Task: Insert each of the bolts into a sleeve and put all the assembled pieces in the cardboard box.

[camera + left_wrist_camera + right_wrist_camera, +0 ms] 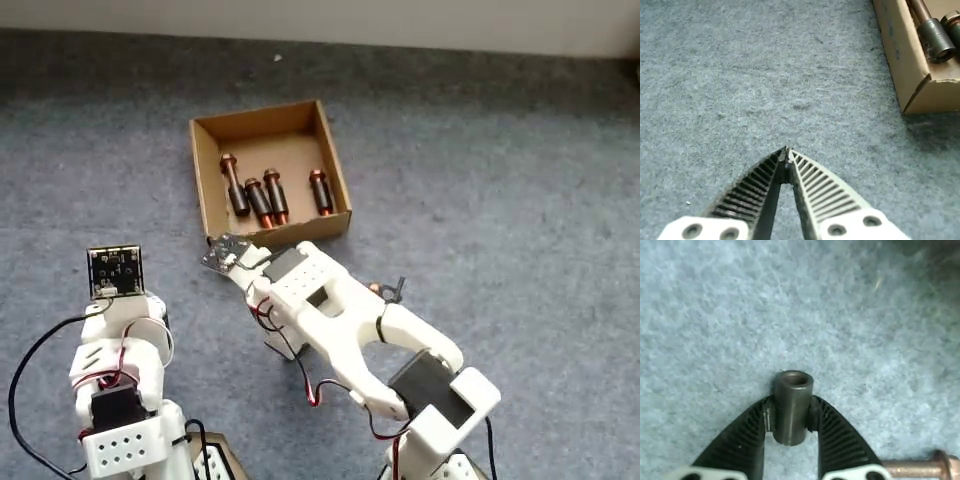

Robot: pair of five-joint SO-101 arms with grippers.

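Right claw [791, 409] is clamped on 1 dark sleeve [792, 390], bore facing away. 1 bolt [920, 467] lies just beside the claw's base. Left claw [786, 155] is pressed together, empty. Hold the sleeve level for insertion. The box [336, 165] beyond holds 4 assembled pieces [270, 195].

The open cardboard box [300, 229] sits on the grey carpet [500, 150] toward its far edge. Four assembled pieces [275, 195] lie side by side inside it, copper shafts in dark collars. One dark sleeve [792, 395], its bore showing, is pinched in the right gripper [792, 409]. A copper bolt [917, 468] lies on the carpet just beside it.
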